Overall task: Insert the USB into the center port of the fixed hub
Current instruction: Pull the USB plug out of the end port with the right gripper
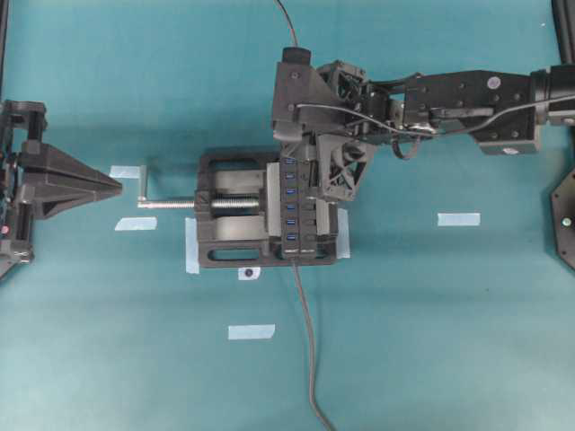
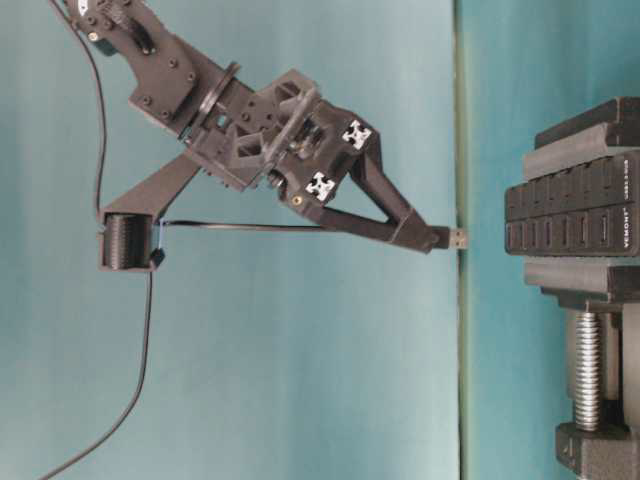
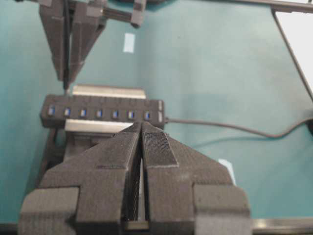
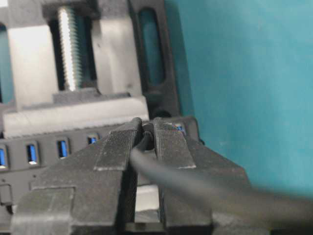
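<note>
The fixed hub [image 1: 292, 208], a long black strip with blue ports, is clamped in a black vise [image 1: 225, 247]. In the table-level view my right gripper [image 2: 435, 238] is shut on the USB [image 2: 457, 239], whose silver tip points at the hub [image 2: 575, 215] across a short gap. The right wrist view shows the fingers [image 4: 117, 147] pinching the plug [image 4: 147, 131], with its cable trailing to the lower right. In the left wrist view the right gripper [image 3: 66, 83] hangs over the hub's end away from its cable, left of the center port [image 3: 99, 113]. My left gripper [image 1: 117, 184] is shut and holds nothing.
The vise's silver screw and crank [image 1: 166, 203] stick out toward the left gripper. The hub's own grey cable [image 1: 305, 341] runs to the front edge. Strips of blue tape [image 1: 458, 219] lie on the teal table. The USB cable [image 2: 95, 150] loops back along the right arm.
</note>
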